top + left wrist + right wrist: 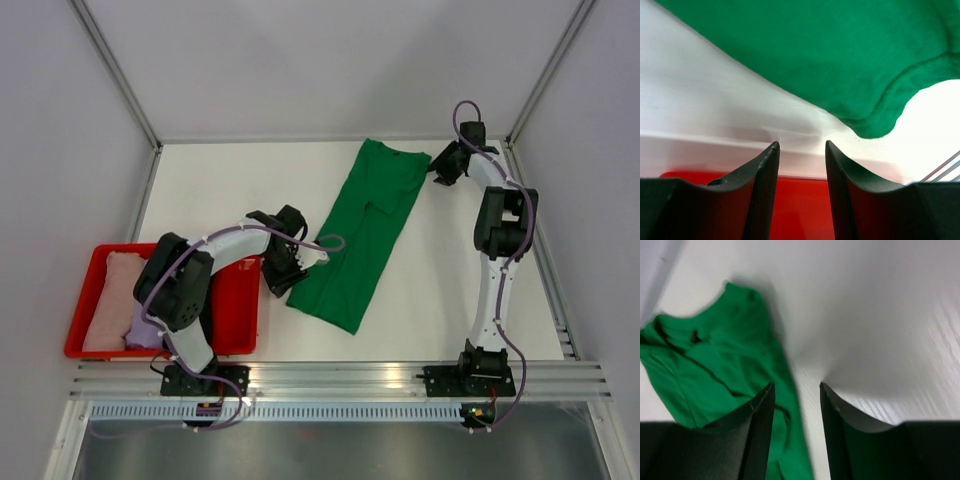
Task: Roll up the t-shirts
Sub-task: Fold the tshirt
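A bright green t-shirt [365,230], folded into a long strip, lies flat and slanted across the white table. My left gripper [290,262] sits low at the strip's lower left edge. In the left wrist view it [802,145] stands open and empty, with a green hem [840,50] just beyond the fingertips. My right gripper [443,168] hovers beside the shirt's far right corner. The right wrist view shows it [796,386] open with nothing held, and the green cloth [715,360] lies under its left finger. A pale pink t-shirt [112,295] and a lavender one [145,328] lie in the tray.
The shallow red tray [238,300] stands at the near left, right behind my left gripper, and shows between its fingers [800,210]. Enclosure walls border the table at the back and sides. An aluminium rail [340,380] runs along the near edge.
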